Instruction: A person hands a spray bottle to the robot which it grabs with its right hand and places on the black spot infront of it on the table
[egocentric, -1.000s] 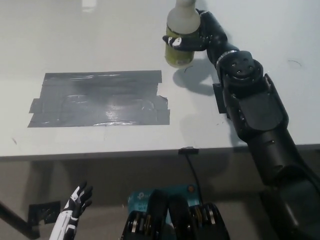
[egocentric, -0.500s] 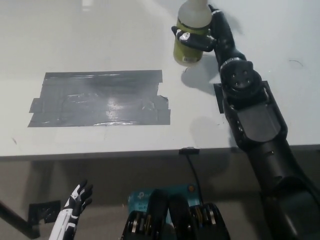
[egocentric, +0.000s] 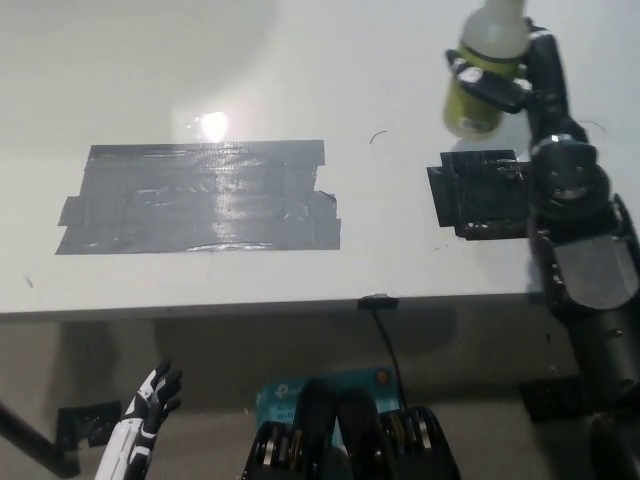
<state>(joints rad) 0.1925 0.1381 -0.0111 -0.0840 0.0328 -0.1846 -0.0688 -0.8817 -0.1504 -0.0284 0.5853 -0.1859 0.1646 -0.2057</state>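
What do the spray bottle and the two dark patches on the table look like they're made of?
Bottle: likely translucent plastic, since yellow-green liquid shows through it. Large patch: grey tape strips, glossy, wrinkled, reflecting light. Small patch: darker tape, probably similar.

White surface (egocentric: 250, 60) fills the view, a light glare (egocentric: 210, 126) at eleven o'clock; grey floor (egocentric: 200, 350) beneath toward six.

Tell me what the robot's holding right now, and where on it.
The right hand holds the spray bottle, fingers wrapped around the middle of its body. The left hand, low below the table edge, holds nothing.
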